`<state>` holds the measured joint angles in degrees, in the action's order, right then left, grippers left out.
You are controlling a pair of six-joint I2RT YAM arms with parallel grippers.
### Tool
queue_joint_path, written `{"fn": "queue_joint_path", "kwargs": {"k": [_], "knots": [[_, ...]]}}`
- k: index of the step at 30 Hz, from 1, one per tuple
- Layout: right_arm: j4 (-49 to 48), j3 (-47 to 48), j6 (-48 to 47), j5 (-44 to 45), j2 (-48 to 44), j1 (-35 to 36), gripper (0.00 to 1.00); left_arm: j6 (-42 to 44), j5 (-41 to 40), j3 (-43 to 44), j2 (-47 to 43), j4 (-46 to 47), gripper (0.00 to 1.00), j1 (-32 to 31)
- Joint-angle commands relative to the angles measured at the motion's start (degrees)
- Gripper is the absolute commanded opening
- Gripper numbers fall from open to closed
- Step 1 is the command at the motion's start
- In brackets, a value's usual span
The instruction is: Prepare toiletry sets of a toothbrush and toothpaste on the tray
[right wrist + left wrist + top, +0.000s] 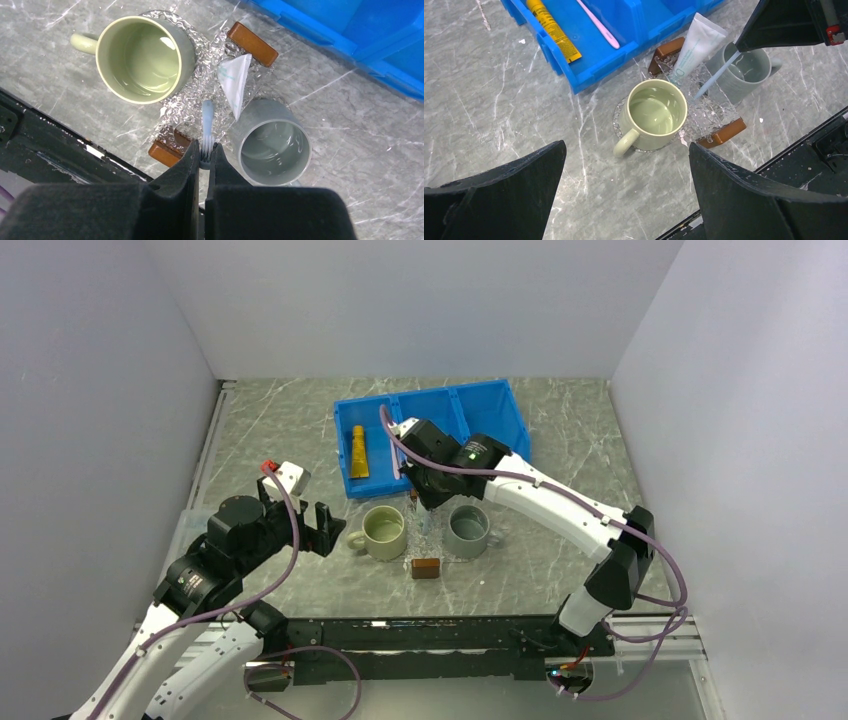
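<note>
Toothbrush (206,117), thin pale-blue plastic, clamped in right claw (205,150) over clear crinkled tray (192,87).
Tray squeezed between green mug (186,47) and grey mug (246,125); white tube (235,80) on it, teal print unreadable; left claw (322,523) spread wide.

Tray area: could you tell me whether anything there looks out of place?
The green mug seems to overlap the clear tray at its edge, crowding it. The white toothpaste lies slanted beside the grey mug. Nothing looks spilled or damaged.
</note>
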<state>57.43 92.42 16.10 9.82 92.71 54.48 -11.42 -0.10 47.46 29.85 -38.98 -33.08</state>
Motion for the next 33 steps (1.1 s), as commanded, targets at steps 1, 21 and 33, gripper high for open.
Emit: {"fn": "queue_joint_path", "kwargs": {"k": [1, 21, 33], "knots": [[-2.71, -0.28, 0.69, 1.64, -0.16, 0.28, 0.0, 0.43, -1.48, -0.27, 0.05, 0.28, 0.99, 0.24], [-4.96, -3.29, 1.28, 2.83, -0.23, 0.27, 0.0, 0.43, -1.59, -0.27, 0.14, 0.22, 0.99, 0.22], [-4.32, -3.67, 0.97, 2.2, -0.11, 0.23, 0.0, 0.43, -1.57, -0.27, 0.24, 0.22, 0.99, 0.26]]}}
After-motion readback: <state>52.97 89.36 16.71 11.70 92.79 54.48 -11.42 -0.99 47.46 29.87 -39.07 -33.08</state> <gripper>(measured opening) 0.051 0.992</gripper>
